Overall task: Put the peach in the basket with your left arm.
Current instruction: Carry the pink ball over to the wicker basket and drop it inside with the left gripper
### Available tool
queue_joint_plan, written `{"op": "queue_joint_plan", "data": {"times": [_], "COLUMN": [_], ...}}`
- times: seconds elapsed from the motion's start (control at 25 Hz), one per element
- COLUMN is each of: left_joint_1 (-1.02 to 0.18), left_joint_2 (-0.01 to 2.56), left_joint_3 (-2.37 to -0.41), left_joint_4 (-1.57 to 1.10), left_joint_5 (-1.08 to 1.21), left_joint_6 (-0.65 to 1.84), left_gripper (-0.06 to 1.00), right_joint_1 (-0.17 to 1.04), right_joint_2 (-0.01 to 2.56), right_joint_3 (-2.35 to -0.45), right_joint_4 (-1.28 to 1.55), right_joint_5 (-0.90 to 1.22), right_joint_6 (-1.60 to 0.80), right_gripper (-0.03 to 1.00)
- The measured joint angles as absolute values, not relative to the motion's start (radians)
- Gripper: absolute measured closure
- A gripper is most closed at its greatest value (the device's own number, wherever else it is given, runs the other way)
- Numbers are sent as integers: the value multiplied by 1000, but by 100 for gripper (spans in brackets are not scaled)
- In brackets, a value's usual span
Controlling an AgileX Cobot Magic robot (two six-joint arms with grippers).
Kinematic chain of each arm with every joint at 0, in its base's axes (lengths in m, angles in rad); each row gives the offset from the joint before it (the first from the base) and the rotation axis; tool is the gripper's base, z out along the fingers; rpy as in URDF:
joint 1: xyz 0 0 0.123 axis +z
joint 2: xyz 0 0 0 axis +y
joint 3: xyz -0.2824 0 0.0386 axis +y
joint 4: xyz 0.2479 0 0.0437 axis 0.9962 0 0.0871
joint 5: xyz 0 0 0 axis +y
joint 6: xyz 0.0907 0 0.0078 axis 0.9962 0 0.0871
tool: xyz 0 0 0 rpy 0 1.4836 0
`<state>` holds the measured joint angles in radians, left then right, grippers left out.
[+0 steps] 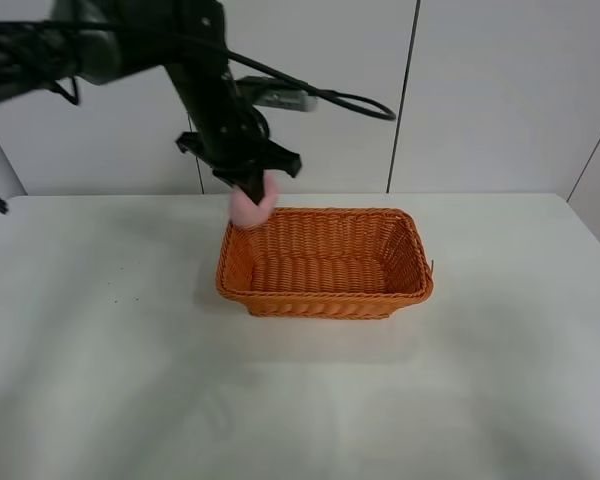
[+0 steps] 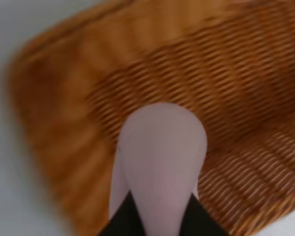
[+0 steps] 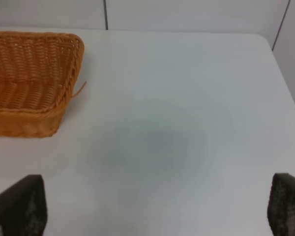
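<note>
"White table [image 1: 100, 350], basket [image 1: 320, 303] mid-frame. Where's the peach [image 1: 252, 207]?"
"Clamped tight in the left gripper [image 1: 250, 192], over the basket's upper-left corner. The hollow lies down and right of it."

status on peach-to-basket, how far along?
Done: the grasp. The black left gripper is shut on the small pale-pink rounded peach, clear of the white table. In hand: the peach hangs over the left end of the orange woven wicker basket. Left: lowering and releasing; nothing lies inside the basket yet.
</note>
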<state>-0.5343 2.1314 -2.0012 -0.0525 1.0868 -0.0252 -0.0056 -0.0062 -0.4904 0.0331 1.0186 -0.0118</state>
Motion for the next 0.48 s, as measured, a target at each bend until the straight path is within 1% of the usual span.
{"op": "queue_joint_plan", "data": {"times": [0.16, 0.32, 0.36, 0.4, 0.48], "left_joint_1": [-609, -627, -627, -627, -627], "left_joint_2": [2272, 2346, 2357, 2362, 2363], "left_joint_3": [-2084, -2092, -2092, -2092, -2092], "left_joint_4": [-60, -64, -69, -73, -75], "left_joint_5": [1034, 1001, 1002, 1005, 1009], "left_joint_6": [-25, -25, -25, -23, -22], "left_gripper": [90, 88, 85, 79, 64], "right_joint_1": [-6, -6, -6, -6, -6], "right_joint_2": [-6, -6, -6, -6, -6], "right_joint_3": [-490, -490, -490, -490, -490], "right_joint_4": [33, 33, 33, 33, 33], "right_joint_5": [1019, 1019, 1019, 1019, 1019], "right_joint_6": [-12, -12, -12, -12, -12], "right_gripper": [27, 27, 27, 27, 27]}}
